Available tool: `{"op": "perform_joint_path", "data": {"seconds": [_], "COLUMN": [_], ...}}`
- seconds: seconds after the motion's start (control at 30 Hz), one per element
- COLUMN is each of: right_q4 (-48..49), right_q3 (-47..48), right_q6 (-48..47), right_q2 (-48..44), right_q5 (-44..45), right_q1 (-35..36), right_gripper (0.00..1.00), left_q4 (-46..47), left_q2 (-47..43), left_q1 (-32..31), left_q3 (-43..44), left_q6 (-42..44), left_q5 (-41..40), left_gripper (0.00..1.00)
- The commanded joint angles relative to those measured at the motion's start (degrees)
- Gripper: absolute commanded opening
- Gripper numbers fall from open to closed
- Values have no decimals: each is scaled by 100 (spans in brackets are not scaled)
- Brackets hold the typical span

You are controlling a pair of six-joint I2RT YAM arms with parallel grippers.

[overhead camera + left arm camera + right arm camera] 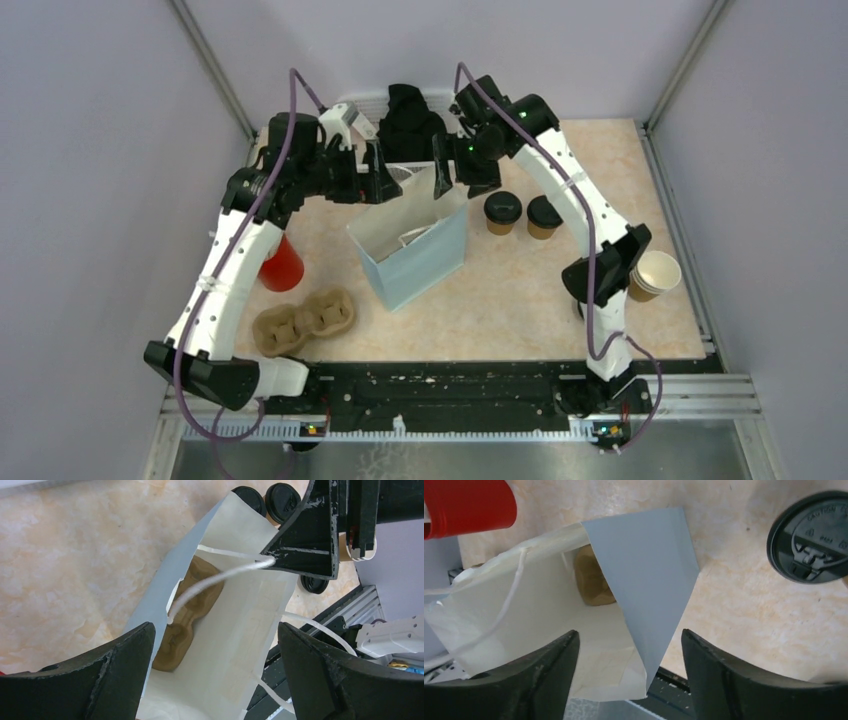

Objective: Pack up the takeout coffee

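Two lidded coffees (502,212) stand beside the right gripper (629,634), apparently untouched.

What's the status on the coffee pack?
Left gripper open, right gripper open, both over open bag. Two lidded coffees on table beside bag, unpacked. Brown carrier inside bag.

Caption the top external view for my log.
The left pincer and right pincer hover open over the blue paper bag; two lidded coffee cups stand beside it.

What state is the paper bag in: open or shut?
Open. The bag stands upright with its mouth spread; both wrist views see its white inside.
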Motion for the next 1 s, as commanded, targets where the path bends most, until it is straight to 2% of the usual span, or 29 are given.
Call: {"op": "perform_joint_path", "data": {"seconds": [0.0,0.07,0.17,0.33,0.47,0.53,0.6,0.67,0.73,0.87,0.97], "right_q4": [-355,-221,-98,611,2446,3994,5132,5868,6344,6853,6932], "right_q3": [0,-376,-825,-1822,-3565,-4567,-5436,-6036,-6348,-6371,-6269], "right_q6": [584,765,930,1482,2741,3674,4651,5260,5594,5785,5995], "right_q2": [-527,-905,-1405,-2399,-3323,-3818,-4291,-4618,-4736,-4589,-4451], "right_q5": [148,123,113,-130,-1047,-1430,-1439,-1285,-1105,-513,14], "right_q1": [-16,-52,-85,-99,-86,-26,65,170,344,903,1246], "right_gripper": [78,82,84,86,90,90,90,89,89,89,75], "left_q4": [367,483,869,816,831,827,819,737,673,632,633], "left_q2": [-103,-20,90,459,579,582,587,603,600,496,345], "left_q1": [-4,-4,0,0,-3,0,0,-4,-4,-3,-4], "left_q3": [168,203,137,391,559,595,606,635,639,547,457], "left_q6": [-254,-361,-273,-133,-104,-147,-156,-147,-122,-165,-317], "left_q5": [-20,-65,327,395,360,252,203,148,114,111,81], "left_gripper": [98,98,98,90,80,70,62,54,47,34,27]}}
